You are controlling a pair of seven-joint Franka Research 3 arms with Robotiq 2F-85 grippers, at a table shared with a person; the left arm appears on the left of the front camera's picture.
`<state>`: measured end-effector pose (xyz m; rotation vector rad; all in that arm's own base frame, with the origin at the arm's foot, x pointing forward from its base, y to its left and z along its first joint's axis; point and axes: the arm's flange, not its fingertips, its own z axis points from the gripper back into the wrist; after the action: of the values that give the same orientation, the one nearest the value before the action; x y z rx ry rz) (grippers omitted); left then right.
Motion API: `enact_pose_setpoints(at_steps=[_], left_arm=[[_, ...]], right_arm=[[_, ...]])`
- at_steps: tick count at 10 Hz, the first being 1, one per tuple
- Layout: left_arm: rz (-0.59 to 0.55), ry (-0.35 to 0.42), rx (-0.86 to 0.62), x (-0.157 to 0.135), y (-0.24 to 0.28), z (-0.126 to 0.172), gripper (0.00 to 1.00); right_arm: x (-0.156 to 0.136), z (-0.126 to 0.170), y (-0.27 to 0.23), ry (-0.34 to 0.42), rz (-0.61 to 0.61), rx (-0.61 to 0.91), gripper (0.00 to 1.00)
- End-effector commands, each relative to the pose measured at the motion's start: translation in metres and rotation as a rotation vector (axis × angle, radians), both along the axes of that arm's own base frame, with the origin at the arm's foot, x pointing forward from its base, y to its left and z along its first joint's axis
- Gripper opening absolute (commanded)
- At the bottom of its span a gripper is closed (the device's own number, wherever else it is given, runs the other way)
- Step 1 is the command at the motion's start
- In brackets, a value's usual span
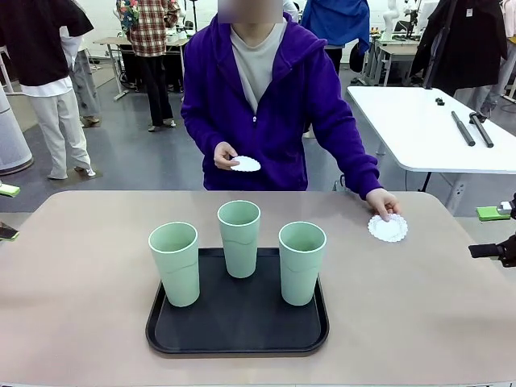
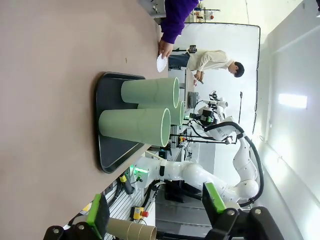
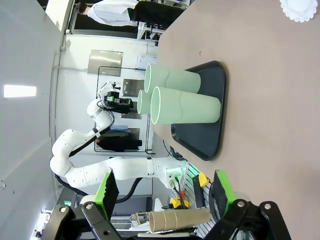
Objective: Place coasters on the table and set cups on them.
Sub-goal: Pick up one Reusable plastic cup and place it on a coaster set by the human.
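Three cups (image 1: pixel 239 238): upright on tray (image 1: pixel 242 326). Coaster (image 1: pixel 388 228): on surface (image 1: pixel 81 266) right of tray, under person's hand (image 1: pixel 382 201). Left claw (image 2: pixel 155 207), right claw (image 3: pixel 165 192): both released (empty). I'd wait until the hand clears.

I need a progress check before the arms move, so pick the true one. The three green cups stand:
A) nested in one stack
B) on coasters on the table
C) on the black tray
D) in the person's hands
C: the cups stand upright, side by side, on the black tray. The one coaster on the table lies under the person's hand and carries no cup.
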<state>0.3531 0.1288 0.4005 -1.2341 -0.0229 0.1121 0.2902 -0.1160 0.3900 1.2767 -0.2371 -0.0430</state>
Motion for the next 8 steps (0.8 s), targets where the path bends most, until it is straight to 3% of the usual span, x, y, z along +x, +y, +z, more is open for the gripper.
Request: enact_pose_setpoints(at_steps=[1,8], left_arm=[[0.000,-0.003,-0.010,-0.0011,0.0010,0.0006,1.00],[0.000,-0.003,-0.010,-0.0011,0.0010,0.0006,1.00]], right_arm=[[0.0008,0.0025,0.0003,-0.014,-0.005,0.014,1.00],[0.0008,0.0025,0.0003,-0.014,-0.005,0.014,1.00]])
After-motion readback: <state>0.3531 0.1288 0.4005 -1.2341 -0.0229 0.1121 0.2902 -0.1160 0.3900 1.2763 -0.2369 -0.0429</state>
